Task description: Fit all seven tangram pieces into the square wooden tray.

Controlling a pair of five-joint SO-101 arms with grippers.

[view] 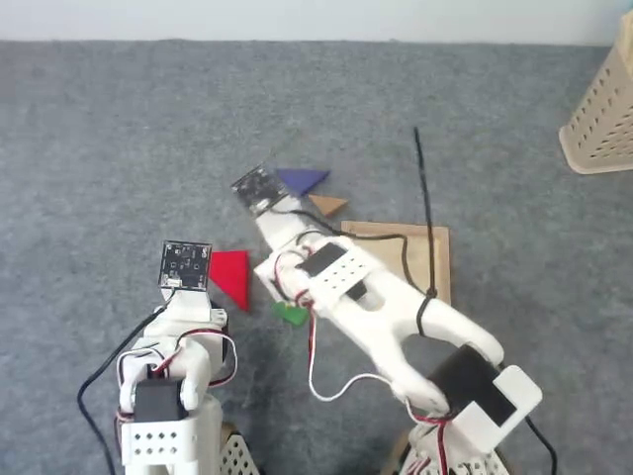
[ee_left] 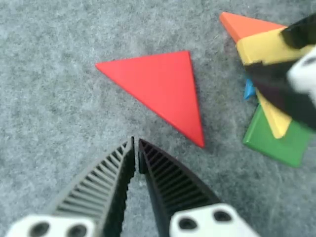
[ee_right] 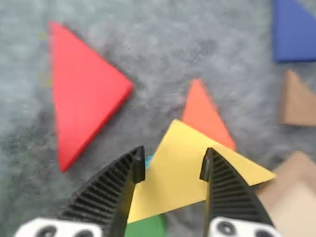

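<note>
A big red triangle (view: 232, 277) (ee_left: 158, 89) (ee_right: 79, 94) lies flat on the grey carpet. My left gripper (ee_left: 136, 143) is shut and empty, its tips just short of that triangle's long edge. My right gripper (ee_right: 173, 160) is open, its fingers straddling a yellow triangle (ee_right: 182, 173) (ee_left: 266, 49) that rests partly on a green piece (ee_left: 279, 140) (view: 291, 314) and a small blue piece (ee_left: 249, 90). An orange triangle (ee_right: 205, 113) (ee_left: 247, 24) lies just beyond it. The wooden tray (view: 420, 252) is partly hidden under the right arm.
A dark blue triangle (view: 302, 179) (ee_right: 294, 29) and a brown triangle (view: 328, 205) (ee_right: 298, 98) lie on the carpet beyond the right gripper. A slotted beige basket (view: 603, 109) stands at the far right. Open carpet stretches to the left and back.
</note>
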